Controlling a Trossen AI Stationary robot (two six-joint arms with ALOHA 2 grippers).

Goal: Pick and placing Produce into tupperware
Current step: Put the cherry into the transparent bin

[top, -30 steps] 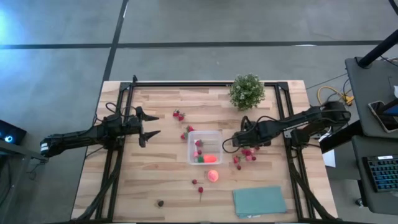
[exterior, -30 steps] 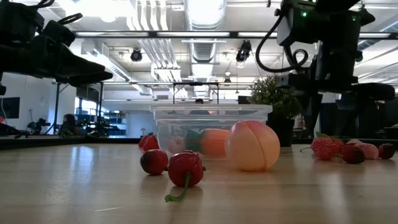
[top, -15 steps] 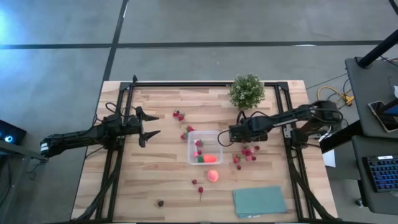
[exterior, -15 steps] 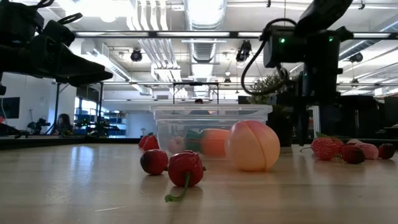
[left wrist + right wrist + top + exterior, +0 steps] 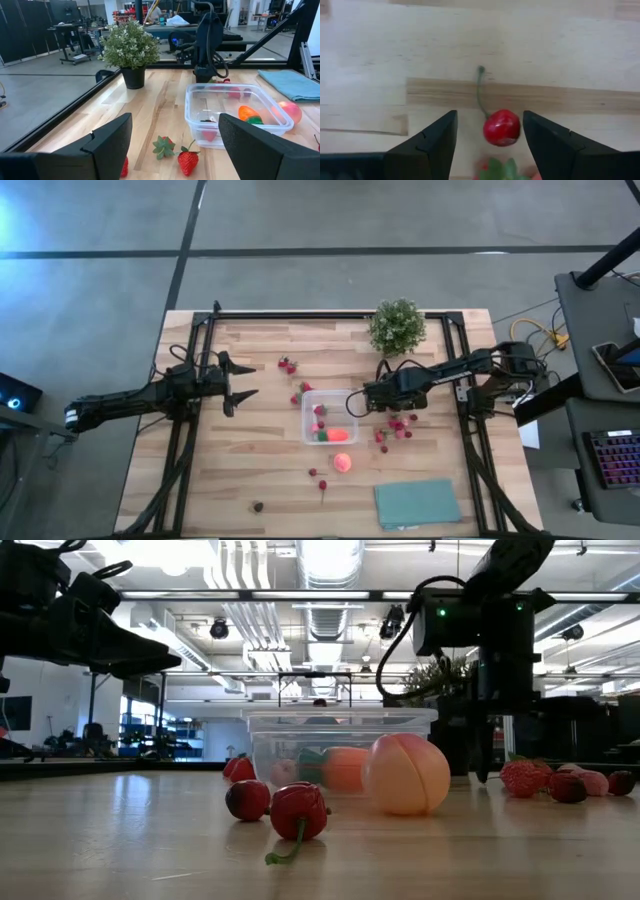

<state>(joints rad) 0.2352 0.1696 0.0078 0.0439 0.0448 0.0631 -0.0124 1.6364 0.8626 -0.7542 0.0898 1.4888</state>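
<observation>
1. Wooden slats form the table [image 5: 260,470], set inside a black frame on a grey concrete floor; a potted plant [image 5: 397,326] stands at the far edge and a teal cloth [image 5: 417,503] lies at the near right corner.
2. A clear tupperware [image 5: 329,416] sits mid-table, already holding an orange-red piece with a green end [image 5: 336,434] and a small red piece.
3. Other produce lies loose around it: a peach-like ball [image 5: 343,462] just in front of the tupperware, strawberries [image 5: 288,365] behind it, and a red cluster [image 5: 398,427] to its right.
4. The right gripper [image 5: 358,406] hangs just beside the tupperware's right wall, fingers parted, straddling a cherry [image 5: 501,127] on the wood without touching it.
5. The left gripper [image 5: 240,383] waits well left of the tupperware, fingers spread wide and empty.
6. That cherry looks light, hard, smooth and round, so it would likely roll or squirt out of a pinch; the widest part of the ball seems the best hold, not the thin stem.
7. Compared with a second ago, the right arm has moved leftward from above the red cluster towards the tupperware, and its fingers have narrowed somewhat; the left arm has not moved.
</observation>
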